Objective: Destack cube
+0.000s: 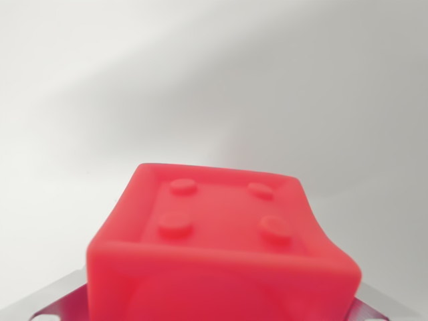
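A red cube fills the lower middle of the wrist view, very close to the camera. Its upper face has a raised rim and four round studs. Silver metal parts of my gripper show at the bottom left and bottom right corners, pressed against the cube's two sides. The gripper is shut on the cube. The fingertips are hidden behind it. No second cube is in view, and whatever lies under the red cube is hidden.
Behind the cube is a plain white surface with a soft diagonal shadow running across the upper part of the view.
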Motion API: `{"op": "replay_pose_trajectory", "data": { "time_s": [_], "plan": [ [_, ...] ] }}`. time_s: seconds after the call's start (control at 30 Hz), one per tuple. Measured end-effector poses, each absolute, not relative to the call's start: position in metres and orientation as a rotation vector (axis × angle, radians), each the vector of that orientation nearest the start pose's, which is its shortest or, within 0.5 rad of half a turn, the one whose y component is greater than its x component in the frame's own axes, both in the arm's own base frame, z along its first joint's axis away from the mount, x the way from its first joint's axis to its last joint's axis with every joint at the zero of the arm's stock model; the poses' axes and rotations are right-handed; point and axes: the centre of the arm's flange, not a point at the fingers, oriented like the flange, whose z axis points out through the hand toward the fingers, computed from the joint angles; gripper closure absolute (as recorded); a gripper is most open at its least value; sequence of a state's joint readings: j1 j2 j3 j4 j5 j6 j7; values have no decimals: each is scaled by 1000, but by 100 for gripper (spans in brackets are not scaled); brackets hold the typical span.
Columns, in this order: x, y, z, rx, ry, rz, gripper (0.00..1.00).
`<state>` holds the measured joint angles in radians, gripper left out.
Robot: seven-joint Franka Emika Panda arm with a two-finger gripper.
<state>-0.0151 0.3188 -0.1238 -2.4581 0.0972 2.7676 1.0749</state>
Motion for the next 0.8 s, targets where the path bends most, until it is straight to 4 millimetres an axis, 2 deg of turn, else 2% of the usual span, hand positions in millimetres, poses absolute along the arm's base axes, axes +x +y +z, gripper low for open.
{"op": "replay_pose_trajectory", "data": {
  "time_s": [0.8],
  "plan": [
    [473, -74, 130, -2507, 1901, 5, 100]
  ]
}}
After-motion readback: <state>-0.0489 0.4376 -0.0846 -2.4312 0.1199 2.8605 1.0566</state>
